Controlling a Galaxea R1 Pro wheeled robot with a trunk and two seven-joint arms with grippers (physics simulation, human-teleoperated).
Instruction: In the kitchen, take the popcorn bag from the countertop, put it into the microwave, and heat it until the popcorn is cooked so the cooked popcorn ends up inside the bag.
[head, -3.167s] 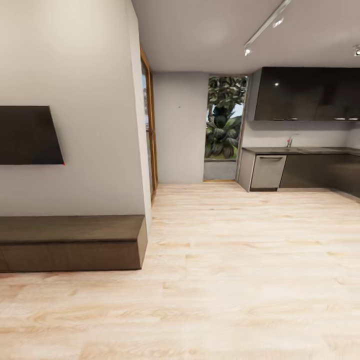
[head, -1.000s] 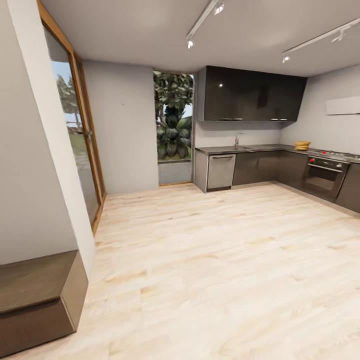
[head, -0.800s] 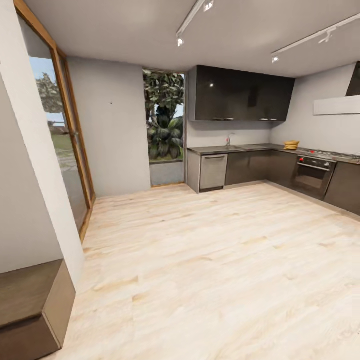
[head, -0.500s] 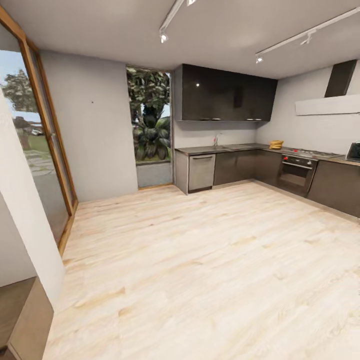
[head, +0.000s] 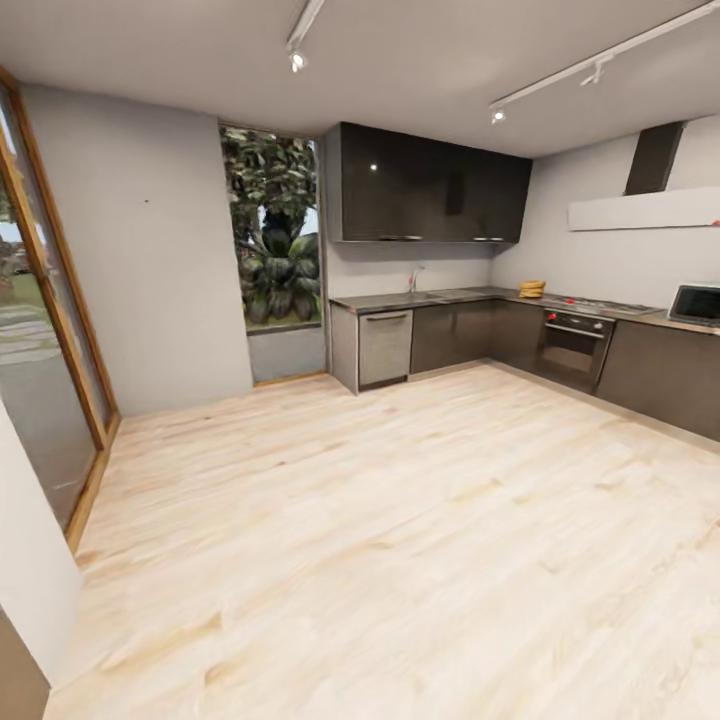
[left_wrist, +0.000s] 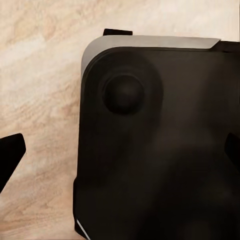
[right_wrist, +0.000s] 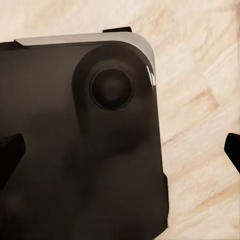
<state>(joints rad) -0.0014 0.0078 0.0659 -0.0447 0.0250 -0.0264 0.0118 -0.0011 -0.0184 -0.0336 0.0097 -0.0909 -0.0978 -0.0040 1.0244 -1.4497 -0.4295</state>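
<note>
The kitchen lies ahead across the wood floor in the head view. A small yellow-tan popcorn bag (head: 531, 289) sits on the grey countertop (head: 450, 296) in the far corner. The microwave (head: 697, 303), pale-framed with a dark window, stands on the counter at the right edge. The popcorn itself is too small to make out. In the wrist views my left gripper (left_wrist: 120, 155) and right gripper (right_wrist: 120, 150) hang open over my black base and the floor, their dark fingertips (left_wrist: 10, 156) (right_wrist: 10, 152) wide apart with nothing between them.
A gas hob (head: 595, 303) and oven (head: 570, 345) sit between bag and microwave, under a flat hood (head: 640, 210). A steel dishwasher (head: 385, 347) ends the counter run. Glass doors (head: 40, 380) line the left wall. Wide wood floor (head: 400, 520) stretches to the cabinets.
The camera has swung right and moved forward: the dark bench and wall have slid off the left, and the hob, hood and microwave have come into view.
</note>
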